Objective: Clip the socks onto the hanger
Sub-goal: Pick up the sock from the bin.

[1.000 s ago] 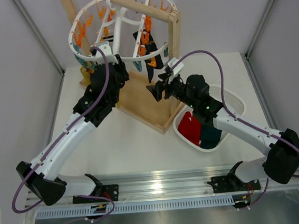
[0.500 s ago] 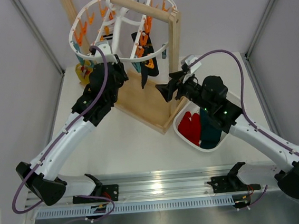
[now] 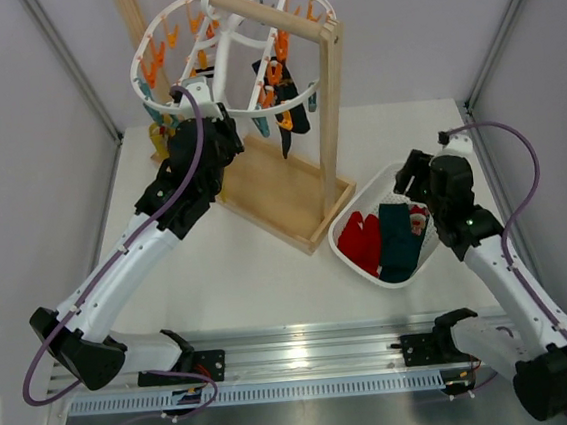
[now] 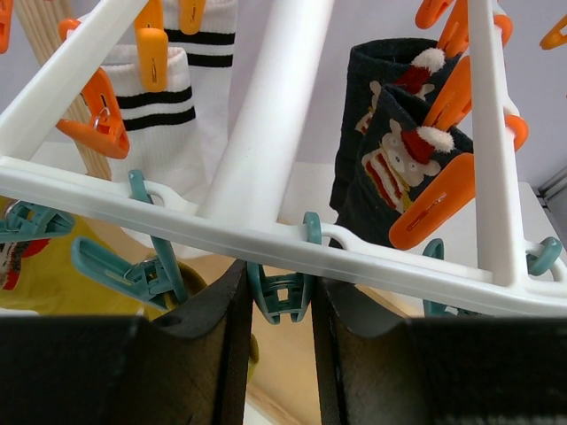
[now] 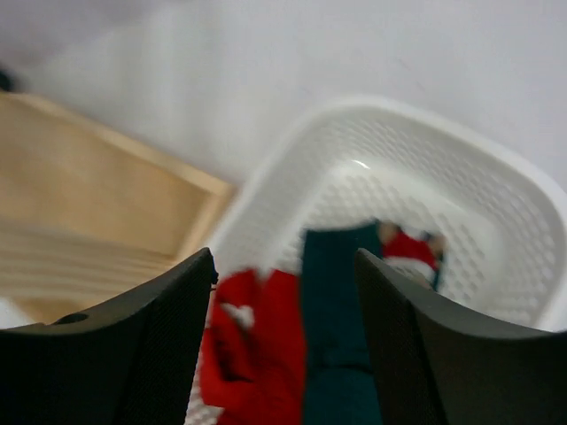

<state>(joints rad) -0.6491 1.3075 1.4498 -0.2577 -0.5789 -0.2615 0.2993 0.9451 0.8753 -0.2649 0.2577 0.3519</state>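
The white hanger (image 3: 141, 86) hangs on the wooden rack, and its ring (image 4: 399, 266) crosses the left wrist view. My left gripper (image 4: 279, 283) reaches up under that ring, shut on a teal peg (image 4: 279, 301). Navy socks with Santa prints (image 4: 390, 150) hang from orange pegs, also visible from above (image 3: 288, 106). A white black-striped sock (image 4: 177, 133) and a yellow sock (image 4: 53, 283) hang there too. My right gripper (image 5: 285, 257) is open and holds nothing. It hovers over the red sock (image 5: 252, 345) and the teal sock (image 5: 337, 301) in the basket.
The white perforated basket (image 3: 370, 276) lies at the right of the table with a red sock (image 3: 362, 240) and a teal sock (image 3: 401, 236) inside. The wooden rack's post (image 3: 330, 118) and base board (image 3: 271, 189) stand between the two arms.
My right arm has swung away from the hanger to the right and now sits above the basket. The navy sock stays clipped on the hanger. My left arm has held its place.
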